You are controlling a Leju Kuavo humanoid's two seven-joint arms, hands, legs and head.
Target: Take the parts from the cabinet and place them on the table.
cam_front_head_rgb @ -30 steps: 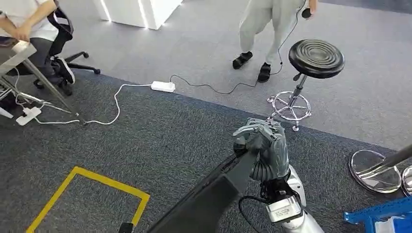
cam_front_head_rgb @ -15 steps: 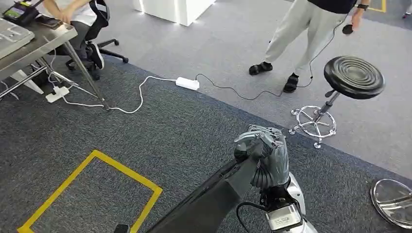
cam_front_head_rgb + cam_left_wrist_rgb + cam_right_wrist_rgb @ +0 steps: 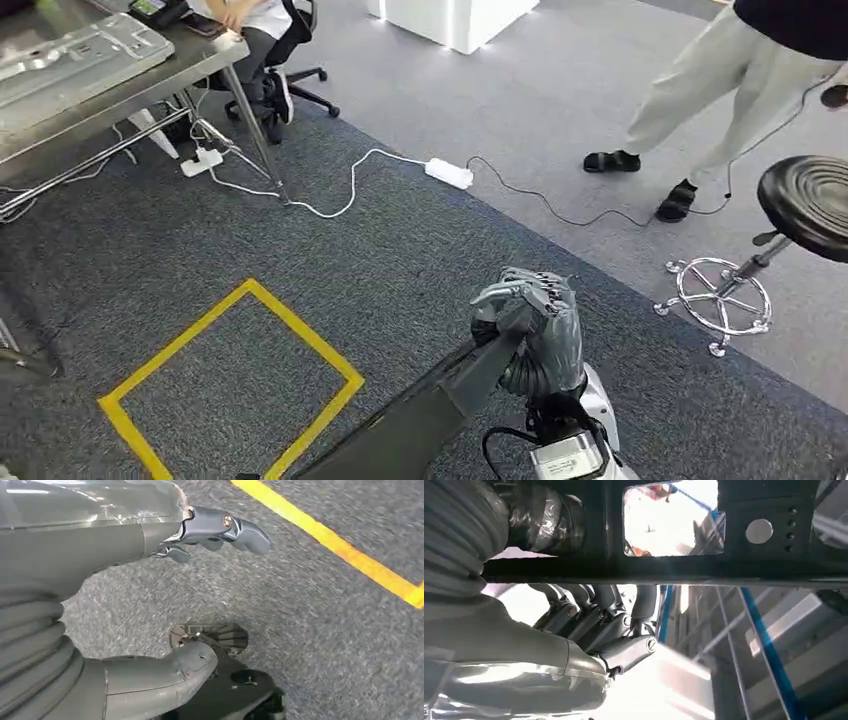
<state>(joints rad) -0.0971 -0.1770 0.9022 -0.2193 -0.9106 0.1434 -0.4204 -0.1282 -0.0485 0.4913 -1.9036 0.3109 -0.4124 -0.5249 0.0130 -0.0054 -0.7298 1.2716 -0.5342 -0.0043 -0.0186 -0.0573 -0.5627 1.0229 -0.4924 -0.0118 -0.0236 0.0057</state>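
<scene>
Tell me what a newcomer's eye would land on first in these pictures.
The robot's grey right hand, low in the middle of the head view, grips one end of a long dark flat metal part slanting toward the lower left. Left of it, a yellow tape square marks the dark grey carpet. At the upper left stands a steel table; at the upper right, a person in light trousers beside a black round stool.

Right hand is dark grey metal with segmented fingers and small silver screws, a ribbed grey cover at the wrist, a black cable looping below, plus a white label. Left hand has the same grey thumb and glossy cover.
</scene>
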